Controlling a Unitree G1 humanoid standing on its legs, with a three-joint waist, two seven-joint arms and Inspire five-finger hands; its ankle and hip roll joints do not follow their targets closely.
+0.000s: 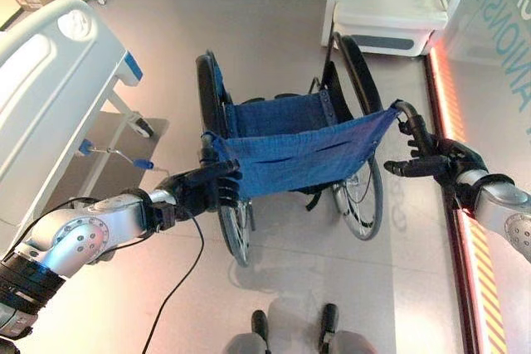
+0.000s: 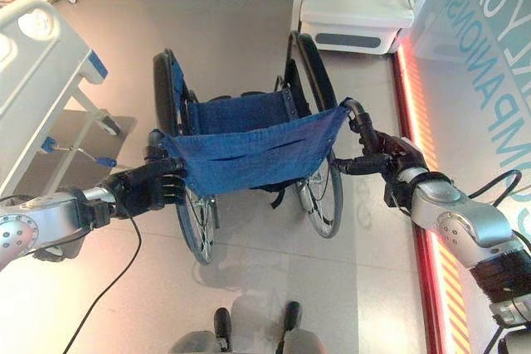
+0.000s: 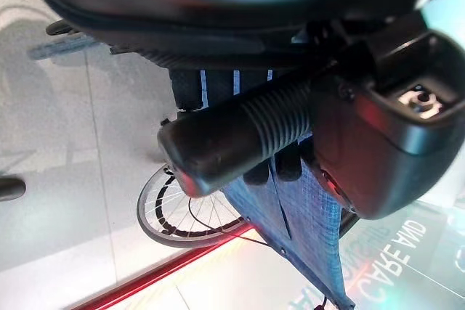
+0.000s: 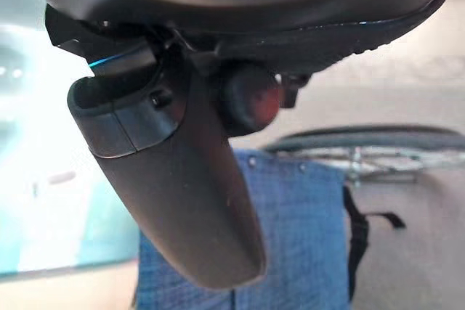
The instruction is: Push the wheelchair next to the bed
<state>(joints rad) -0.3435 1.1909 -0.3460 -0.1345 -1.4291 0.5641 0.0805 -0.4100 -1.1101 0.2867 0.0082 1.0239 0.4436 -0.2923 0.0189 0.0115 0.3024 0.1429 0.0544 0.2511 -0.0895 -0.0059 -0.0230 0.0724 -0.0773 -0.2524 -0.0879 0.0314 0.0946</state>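
A wheelchair [image 1: 290, 151] with a blue cloth seat and back and large black wheels stands on the floor in front of me, its back towards me. My left hand [image 1: 199, 190] is curled round the ribbed black left push handle [image 3: 240, 136]. My right hand [image 1: 440, 162] is open beside the right push handle [image 1: 412, 122], with its thumb [image 4: 182, 194] stretched along it. The white bed [image 1: 41, 80] stands at the upper left, a short gap from the wheelchair's left wheel.
A white bedside unit [image 1: 390, 2] stands beyond the wheelchair at the upper right. A glowing red strip [image 1: 465, 230] runs along the wall's foot on the right. The bed's wheeled base and blue pedals [image 1: 143, 163] jut out near my left hand.
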